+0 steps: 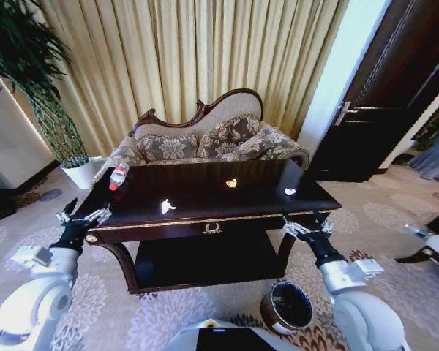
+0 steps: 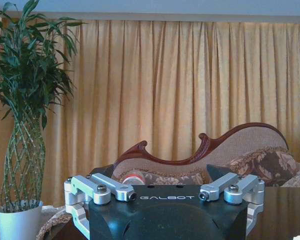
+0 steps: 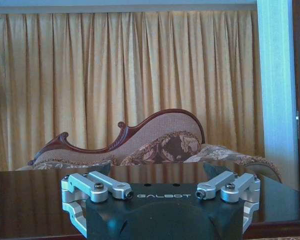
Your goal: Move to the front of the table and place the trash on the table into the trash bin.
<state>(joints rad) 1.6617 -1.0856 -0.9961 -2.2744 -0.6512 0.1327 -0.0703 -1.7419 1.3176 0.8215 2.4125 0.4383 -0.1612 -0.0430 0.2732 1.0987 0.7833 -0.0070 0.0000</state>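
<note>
Trash is seen scattered on the dark table: a red-capped bottle at its left end, white paper bits near the front, a yellowish scrap mid-top, another white bit at right. The trash bin stands on the carpet below the right corner. The left gripper and right gripper are held spread wide and empty at the table's front corners.

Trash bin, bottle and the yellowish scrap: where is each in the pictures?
trash bin point(image 1: 267, 311): head view, on its coppery side wall.
bottle point(image 1: 118, 177): head view, on its clear body.
yellowish scrap point(image 1: 232, 183): head view, on its middle.
</note>
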